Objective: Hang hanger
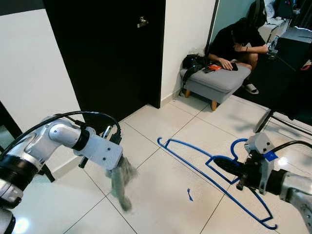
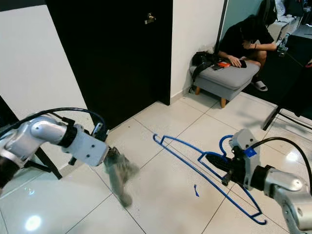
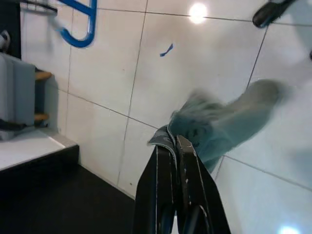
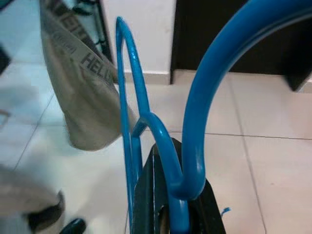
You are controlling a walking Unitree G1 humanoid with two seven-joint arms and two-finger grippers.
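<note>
The right pincer [image 1: 222, 165] is clenched on the blue hanger [image 1: 209, 170], gripping it at the neck just below the hook [image 1: 237, 146]. The hook curls up just beside the pincer's wrist, while the hanger's long triangular frame stretches away from the fingertips toward the left arm and also trails back under the right forearm, held above the tiled floor [image 1: 165, 195]. In the right wrist view the blue wire [image 4: 187, 146] sits pinched between the two black fingers [image 4: 146, 195], with the hook arching overhead.

The left pincer [image 1: 117, 168] is clamped on a grey-green cloth [image 1: 121, 183], which hangs down from its fingertips toward the floor and is blurred. In the left wrist view the two black fingers [image 3: 183, 190] are pressed together on the cloth's hem [image 3: 163, 139], and the rest of the cloth [image 3: 229, 122] spreads beyond the tips. The cloth and the near end of the hanger are apart, with bare tiles between them.

A small blue fragment [image 1: 189, 195] lies on the floor between the two pincers, below the hanger's frame. Beyond the left pincer stands a black door [image 1: 112, 53]. Well beyond the right pincer a person [image 1: 236, 41] sits bent forward by a grey padded stool [image 1: 214, 80] that has a dark bag [image 1: 195, 62] on it
</note>
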